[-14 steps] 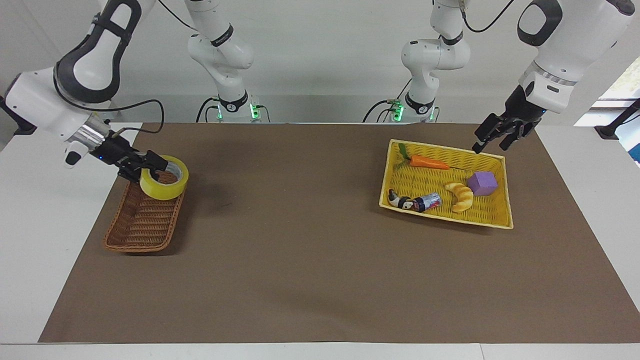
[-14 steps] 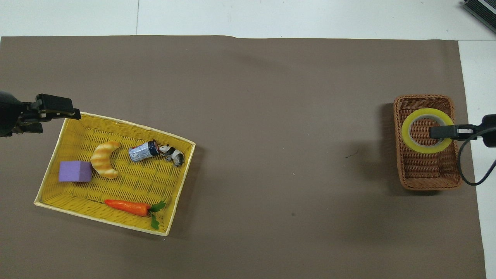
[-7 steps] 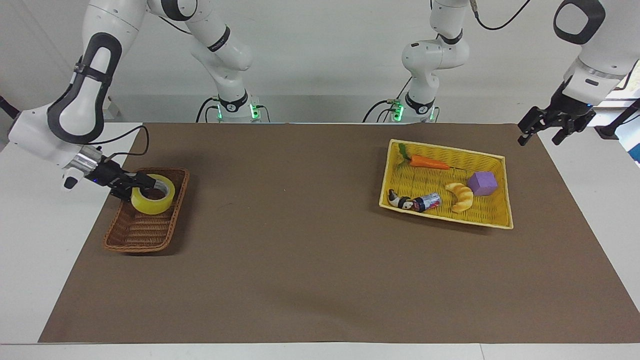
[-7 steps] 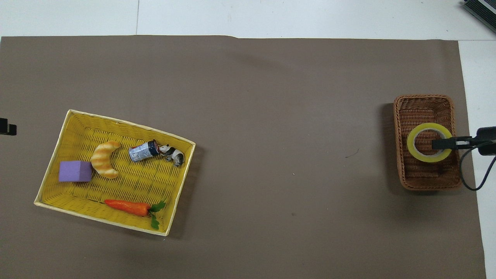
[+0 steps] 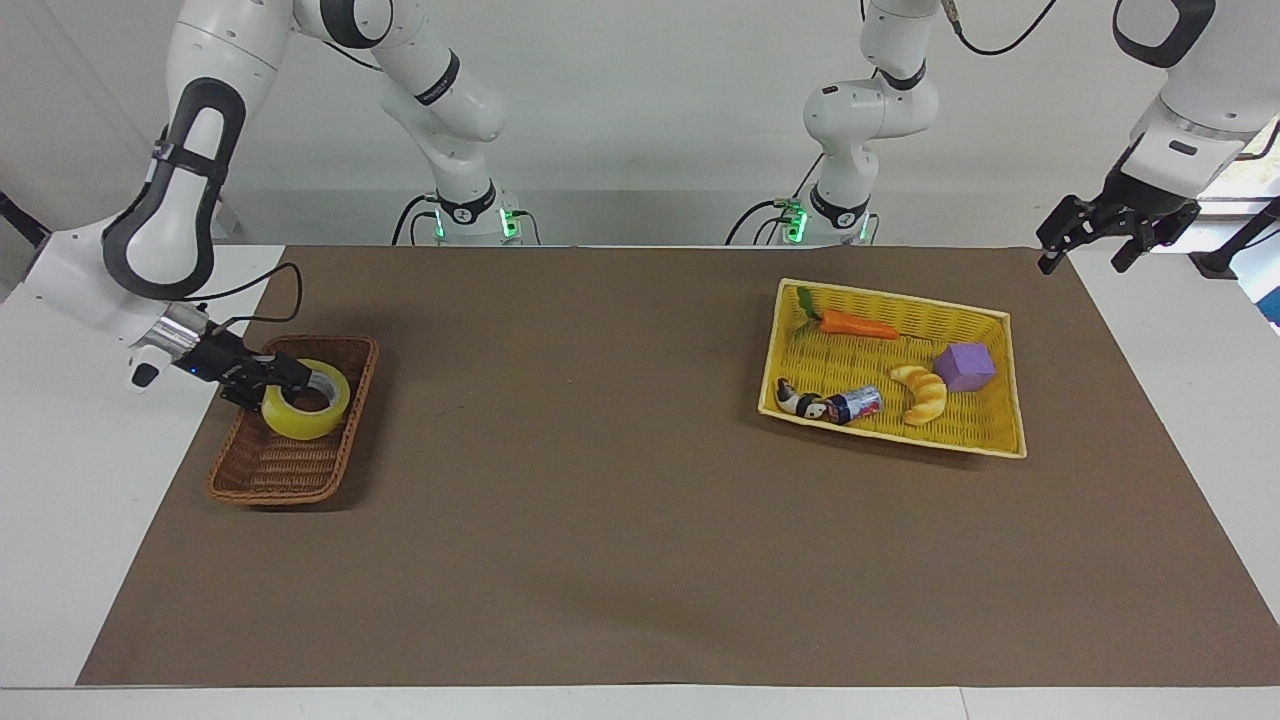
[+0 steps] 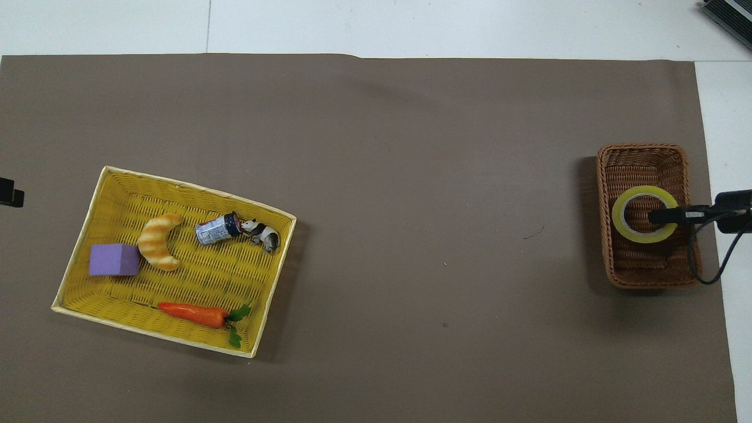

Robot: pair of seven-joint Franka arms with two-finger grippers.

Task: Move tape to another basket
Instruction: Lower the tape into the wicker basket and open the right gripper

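Facing view shows more of both arms; overhead cuts them to tips. Right gripper point(image 5: 285, 377) is low in the brown basket point(image 5: 290, 470) w/ fingers either side of the tape point(image 5: 306, 404) wall, tape resting flat in the middle of the basket; clamped or let go, can't tell. Left gripper point(image 5: 1080, 238) hangs w/ fingers spread, holding nothing, over the mat corner at the left arm's end; overhead catches only a black sliver at the frame edge. Yellow tray point(image 5: 1005, 440) holds carrot point(image 5: 855, 323), purple block point(image 5: 964, 366), croissant point(image 5: 925, 392), small can point(image 6: 216, 229) touching a panda figure point(image 6: 261, 232). Can label unreadable.
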